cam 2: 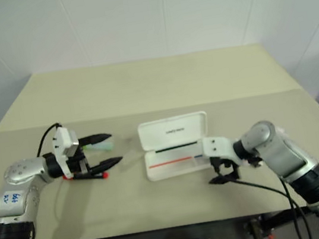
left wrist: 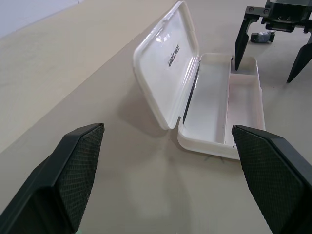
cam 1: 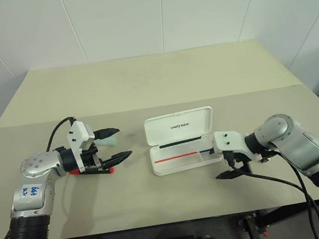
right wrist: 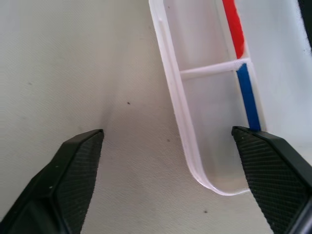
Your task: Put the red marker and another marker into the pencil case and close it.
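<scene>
Left eye view: the pencil case (cam 1: 182, 140) lies open on the counter (cam 1: 141, 80), lid up, its tray holding no marker. The red marker (cam 1: 110, 170) and the light green marker (cam 1: 111, 141) lie under and beside the left claw (cam 1: 118, 143), which is spread and grasps nothing. The right claw (cam 1: 235, 172) hovers at the case's right end.

Left wrist view: the open case, lid raised.

Right wrist view: right claw released, straddling the tray's rim. Both markers and the closing remain.

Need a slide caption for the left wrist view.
Open left fingers frame the open pencil case on the table.
</scene>
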You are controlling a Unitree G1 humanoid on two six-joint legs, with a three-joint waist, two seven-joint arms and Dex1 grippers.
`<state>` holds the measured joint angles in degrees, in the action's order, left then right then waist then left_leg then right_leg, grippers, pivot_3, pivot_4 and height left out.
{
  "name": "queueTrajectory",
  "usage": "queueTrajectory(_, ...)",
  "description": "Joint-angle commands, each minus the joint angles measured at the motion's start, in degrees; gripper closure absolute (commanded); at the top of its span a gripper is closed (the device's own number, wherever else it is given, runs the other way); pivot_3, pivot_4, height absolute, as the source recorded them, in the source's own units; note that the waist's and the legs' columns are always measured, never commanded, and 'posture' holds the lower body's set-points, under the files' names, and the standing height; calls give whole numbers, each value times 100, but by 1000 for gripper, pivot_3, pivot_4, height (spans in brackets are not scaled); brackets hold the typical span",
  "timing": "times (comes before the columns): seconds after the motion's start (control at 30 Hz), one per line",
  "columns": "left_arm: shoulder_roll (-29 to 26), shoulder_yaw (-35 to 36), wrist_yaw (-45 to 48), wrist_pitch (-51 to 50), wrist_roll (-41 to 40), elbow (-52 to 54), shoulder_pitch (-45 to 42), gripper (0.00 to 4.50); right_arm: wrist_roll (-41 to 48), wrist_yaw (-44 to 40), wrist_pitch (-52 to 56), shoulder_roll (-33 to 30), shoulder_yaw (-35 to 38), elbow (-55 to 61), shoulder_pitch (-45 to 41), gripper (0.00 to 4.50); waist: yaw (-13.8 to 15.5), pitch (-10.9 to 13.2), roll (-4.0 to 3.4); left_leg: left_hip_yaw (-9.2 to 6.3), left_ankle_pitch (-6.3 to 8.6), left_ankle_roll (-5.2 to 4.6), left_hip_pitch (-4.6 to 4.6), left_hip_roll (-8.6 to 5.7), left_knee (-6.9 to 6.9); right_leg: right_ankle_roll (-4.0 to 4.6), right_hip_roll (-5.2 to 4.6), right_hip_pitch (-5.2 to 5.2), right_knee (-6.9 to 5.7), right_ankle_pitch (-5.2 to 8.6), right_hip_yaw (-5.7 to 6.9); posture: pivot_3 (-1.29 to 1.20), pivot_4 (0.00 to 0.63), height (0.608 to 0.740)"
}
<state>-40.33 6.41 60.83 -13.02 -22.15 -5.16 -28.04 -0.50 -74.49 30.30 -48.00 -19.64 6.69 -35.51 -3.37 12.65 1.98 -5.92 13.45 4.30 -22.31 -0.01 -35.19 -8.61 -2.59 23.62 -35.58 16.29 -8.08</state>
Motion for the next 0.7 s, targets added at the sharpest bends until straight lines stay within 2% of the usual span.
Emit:
queueTrajectory(0.03,-46,107,-11,66,-57,171,-5,0,160,-44,140,-36,110,222,-22,36,2,0,0,0,0,0,0,0,0,0,0,0,0,0,0,0,150,740)
queueTrajectory(0.3,-87,167,62,80,-120,231,75,0,978,-82,750,-57,576,490,-26,36,4,0,0,0,0,0,-2,0,0,0,0,1,1,0,0,0,150,740)
queueTrajectory(0.43,-203,209,248,74,-181,338,226,0,1459,6,771,-23,1098,486,109,36,5,0,0,0,0,-1,-1,0,1,1,0,1,1,1,0,0,150,740)
queueTrajectory(0.57,-395,266,519,74,-259,367,287,0,2027,-71,380,-9,1763,543,399,36,13,0,0,1,1,-1,-4,1,1,2,0,1,4,1,0,0,150,740)
queueTrajectory(0.7,-682,338,961,210,-270,99,209,0,2116,11,-199,-59,2163,395,869,36,6,0,0,3,1,-2,-3,1,2,1,0,1,4,1,0,0,150,740)
